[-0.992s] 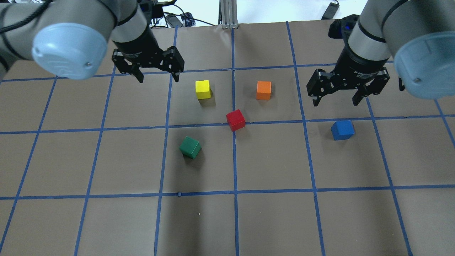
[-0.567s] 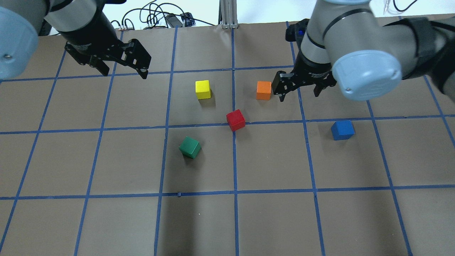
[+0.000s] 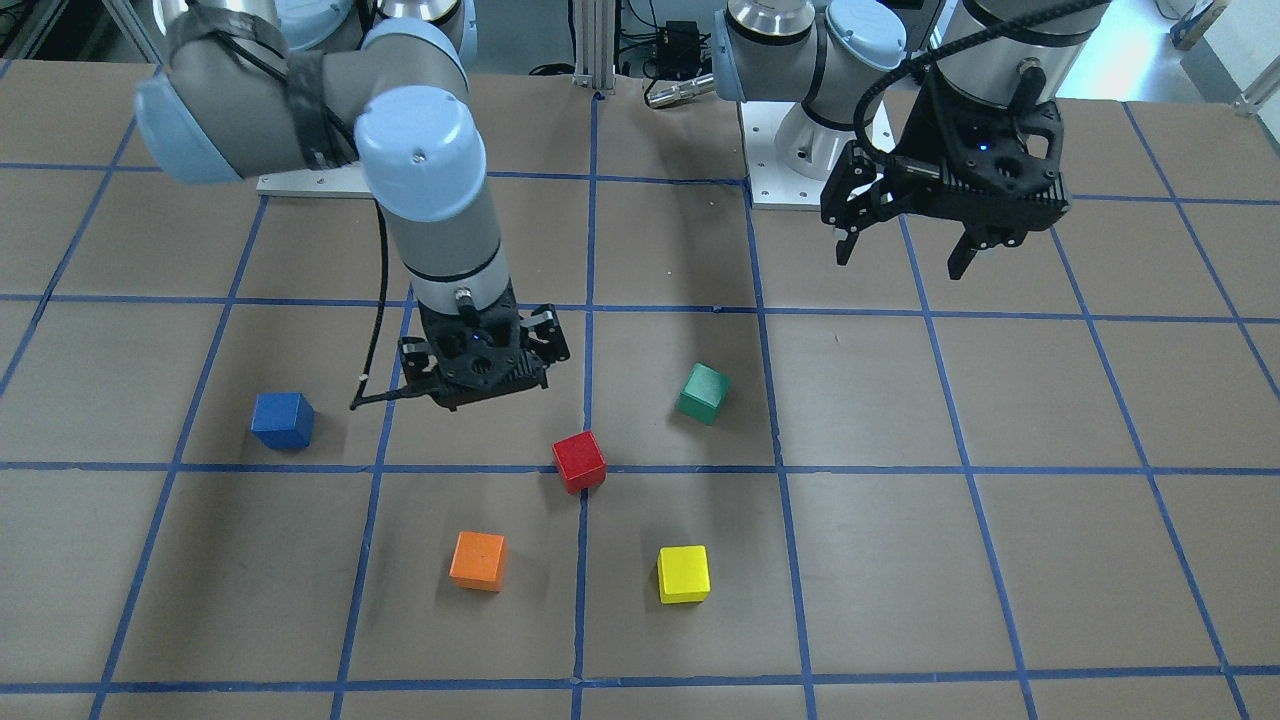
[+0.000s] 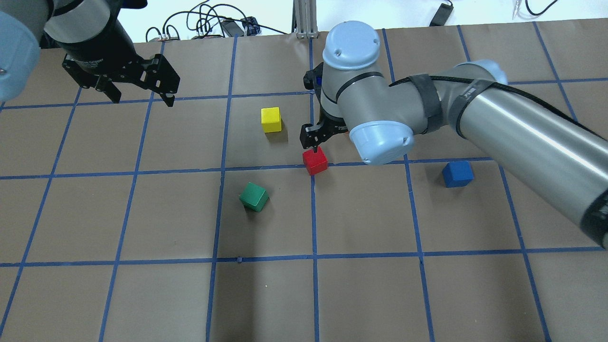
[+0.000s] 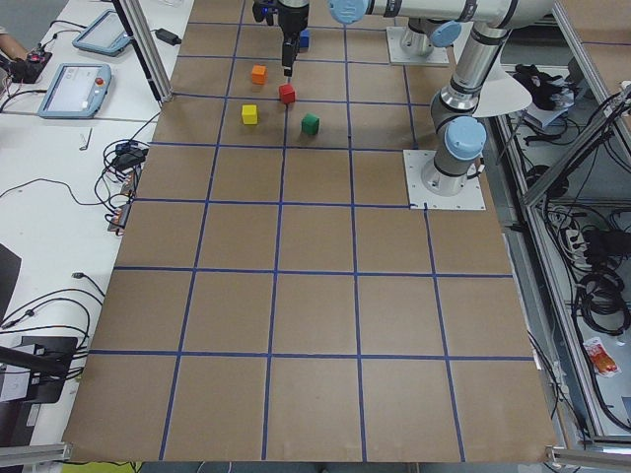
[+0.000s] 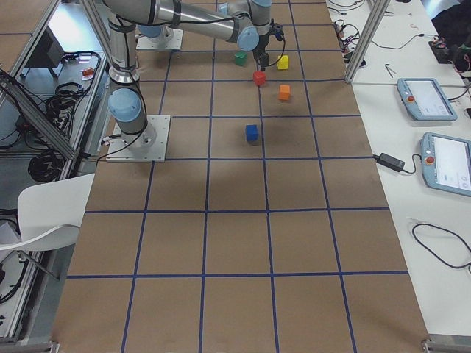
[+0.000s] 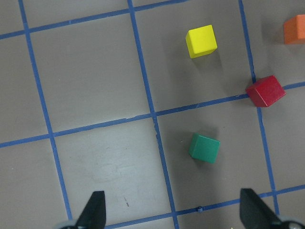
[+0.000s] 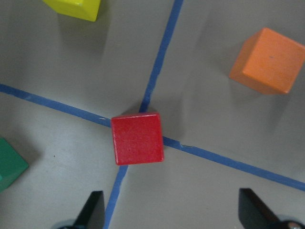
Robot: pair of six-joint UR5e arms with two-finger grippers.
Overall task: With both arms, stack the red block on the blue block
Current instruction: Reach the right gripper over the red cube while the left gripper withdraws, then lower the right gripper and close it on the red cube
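The red block (image 4: 315, 160) lies on a blue tape crossing at mid-table, also in the front view (image 3: 579, 462). The blue block (image 4: 457, 173) sits alone to its right, but to its left in the front view (image 3: 283, 419). My right gripper (image 3: 478, 385) is open and empty, hovering just above and beside the red block. In the right wrist view the red block (image 8: 137, 138) lies on the table ahead of the spread fingertips (image 8: 95, 205), left of their middle. My left gripper (image 4: 142, 99) is open and empty, raised over the table's far left.
A yellow cube (image 4: 271, 119) and a green cube (image 4: 254, 196) lie left of the red block. An orange cube (image 3: 478, 560) lies close to the red block, hidden under my right arm in the overhead view. Cables run along the far edge.
My right gripper swept left from above the blue block, past the orange cube, to over the red block. My left gripper pulled back to the left. No cube moved.
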